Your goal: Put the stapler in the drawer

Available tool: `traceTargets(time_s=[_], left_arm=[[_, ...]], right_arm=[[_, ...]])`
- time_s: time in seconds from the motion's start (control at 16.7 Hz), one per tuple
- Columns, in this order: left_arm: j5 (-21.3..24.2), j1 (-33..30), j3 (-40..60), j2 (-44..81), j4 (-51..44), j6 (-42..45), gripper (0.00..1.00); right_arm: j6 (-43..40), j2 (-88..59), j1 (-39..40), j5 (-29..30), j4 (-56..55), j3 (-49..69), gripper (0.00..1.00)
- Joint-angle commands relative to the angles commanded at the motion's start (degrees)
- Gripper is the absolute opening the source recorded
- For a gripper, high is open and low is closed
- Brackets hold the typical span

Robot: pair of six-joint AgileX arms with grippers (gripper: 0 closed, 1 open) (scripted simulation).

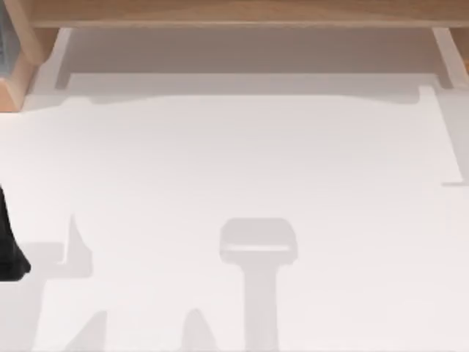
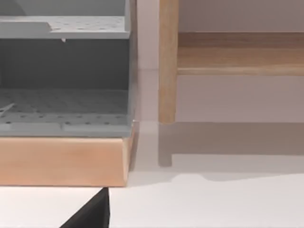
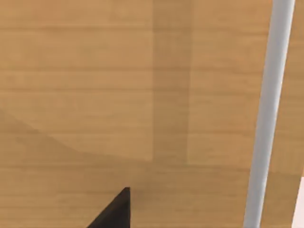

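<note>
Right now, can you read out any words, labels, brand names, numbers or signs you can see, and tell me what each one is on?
There are none to read.
White table top: bare, no print.
Wooden frame at the table's far edge: plain wood grain.
Grey perforated shelves on a wooden base: plain holes, no label.
Wooden panel with a grey rod: no marking.
Left arm, at the table's left edge: plain black.

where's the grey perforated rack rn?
Left side of the table, at the top view's upper-left corner: the grey rack sits on a wooden base, just beside the wooden frame's post.
</note>
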State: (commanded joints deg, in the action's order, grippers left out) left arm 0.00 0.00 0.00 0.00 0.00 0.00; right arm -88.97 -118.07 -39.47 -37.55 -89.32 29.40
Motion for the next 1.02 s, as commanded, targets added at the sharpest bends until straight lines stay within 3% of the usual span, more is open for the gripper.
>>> traceTargets(time_s=[0.54,1.02], left_arm=[[0.0,0.0,0.0,0.0,0.0,0.0,1.00],[0.0,0.0,0.0,0.0,0.0,0.0,1.00]], right_arm=[[0.0,0.0,0.0,0.0,0.0,0.0,0.02],[0.0,0.0,0.0,0.0,0.0,0.0,0.00]])
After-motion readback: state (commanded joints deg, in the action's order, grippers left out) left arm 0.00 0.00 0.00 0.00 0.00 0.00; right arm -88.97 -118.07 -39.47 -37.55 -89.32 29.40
